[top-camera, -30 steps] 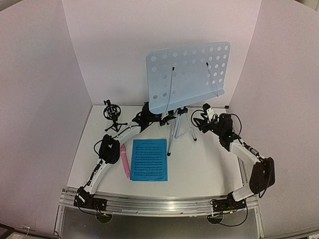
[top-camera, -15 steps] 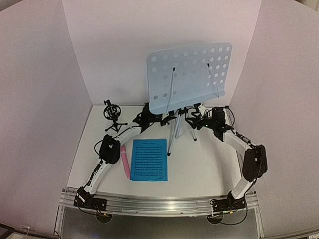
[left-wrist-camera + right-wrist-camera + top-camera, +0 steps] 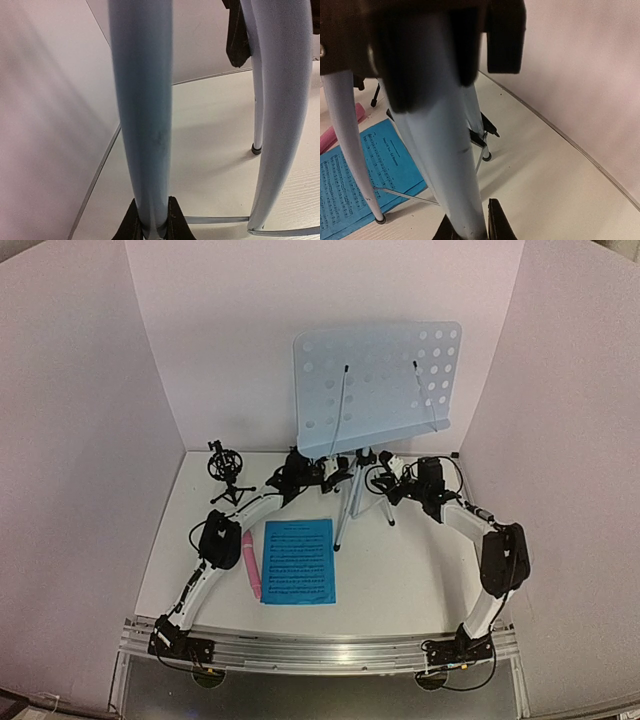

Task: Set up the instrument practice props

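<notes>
music stand tripod (image 3: 344,515) between both jaws

Microphone (image 3: 250,565) just left of sheet music (image 3: 299,560), before stand (image 3: 378,385).

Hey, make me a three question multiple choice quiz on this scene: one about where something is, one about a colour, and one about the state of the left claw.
1. Where does the pink microphone lie?
A) just left of the blue sheet
B) on the stand's desk
C) between the stand's legs

2. The perforated desk of the music stand is what colour?
A) red
B) black
C) pale blue

3. The left claw is:
A) wide open in the air
B) closed around a silver tube of the stand
C) closed on the microphone

Key:
1 A, the top view shows it flat beside the sheet's left edge.
2 C, the desk reads pale blue from above.
3 B, the left wrist view shows its fingertips hugging the tube.
</notes>
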Tool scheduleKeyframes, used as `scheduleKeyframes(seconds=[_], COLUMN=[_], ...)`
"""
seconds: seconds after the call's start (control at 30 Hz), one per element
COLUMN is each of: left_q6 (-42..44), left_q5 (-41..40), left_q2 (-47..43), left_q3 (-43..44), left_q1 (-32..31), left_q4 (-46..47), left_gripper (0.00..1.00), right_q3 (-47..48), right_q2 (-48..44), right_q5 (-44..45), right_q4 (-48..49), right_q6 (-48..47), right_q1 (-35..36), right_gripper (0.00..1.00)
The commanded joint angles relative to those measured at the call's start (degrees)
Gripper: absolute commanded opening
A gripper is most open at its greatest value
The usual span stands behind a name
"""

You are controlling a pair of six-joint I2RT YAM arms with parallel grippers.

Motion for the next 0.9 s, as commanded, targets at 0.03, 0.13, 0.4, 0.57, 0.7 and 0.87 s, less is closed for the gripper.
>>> scheduleKeyframes(seconds=[0.03,0.13,0.4,0.57,0.7,0.87], left_q6=[3.45,1.81,3.10,3.31,4.30,6.09], left_q5=[1.85,3.34,3.69,3.89,3.41,2.05], left_q2=[-0.85,-0.56,1.28,2.09,3.27,4.30], left_q3=[0.42,2.76,5.32,5.26,6.46,7.44], left_q1=[-0.47,-0.80,-1.30,-1.44,-1.30,-1.26], left_q4=[3.64,2.65,2.72,3.12,3.24,5.44], left_gripper=[0.00,0.00,0.00,0.00,0.00,0.00], right_q3=[0.25,0.57,-3.68,-5.93,-5.44,-4.62], right_q2=[-6.29,-8.99,-16.65,-20.55,-22.15,-20.75], right_q5=[0.71,2.36,3.74,6.32,8.25,7.36], right_q4=[-11.66,-18.76,-28.96,-33.77,-40.05,-41.68], right_q6=[2.38,0.67,-0.87,-2.15,-4.22,-3.83], right_q1=[-1.29,-2.26,-4.72,-5.20,-5.70,-5.72], right_gripper=[0.00,0.00,0.00,0.00,0.00,0.00])
